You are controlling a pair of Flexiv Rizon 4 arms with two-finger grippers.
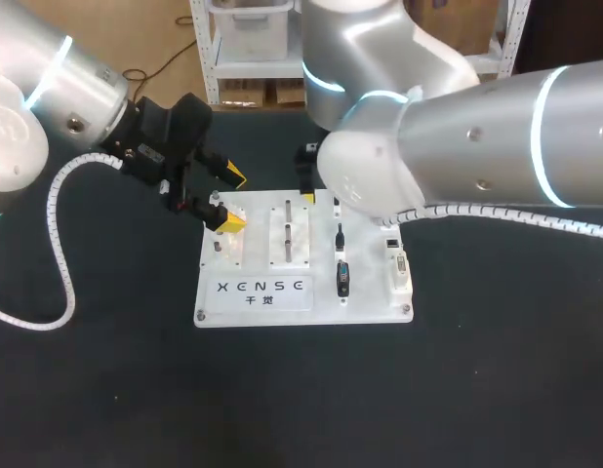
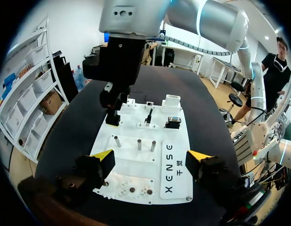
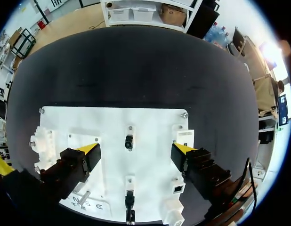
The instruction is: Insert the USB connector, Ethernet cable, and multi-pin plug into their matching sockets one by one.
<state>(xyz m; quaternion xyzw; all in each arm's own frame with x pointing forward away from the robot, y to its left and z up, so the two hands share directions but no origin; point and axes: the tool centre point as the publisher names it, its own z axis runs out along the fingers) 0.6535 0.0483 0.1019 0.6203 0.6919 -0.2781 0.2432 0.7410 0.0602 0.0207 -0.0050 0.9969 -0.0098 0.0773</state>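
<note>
A white connector board (image 1: 301, 292) lies mid-table. On its right part sit a small black plug (image 1: 339, 234), a black and blue connector (image 1: 342, 278) and white socket blocks (image 1: 397, 265). My right gripper (image 3: 134, 151) hangs open over the board's far side, with the small black plug (image 3: 129, 141) under the gap between its fingers and untouched. A second black plug (image 3: 130, 200) lies nearer the wrist, beside a socket (image 3: 178, 188). My left gripper (image 1: 230, 200) stands open above the board's left end, holding nothing. In the left wrist view its fingers straddle the board (image 2: 176, 141).
Upright metal pegs (image 2: 139, 145) stand on the board ahead of the left gripper (image 2: 151, 160). My right arm (image 1: 458, 146) hides the board's far right corner. Dark tabletop (image 1: 301, 409) surrounds the board.
</note>
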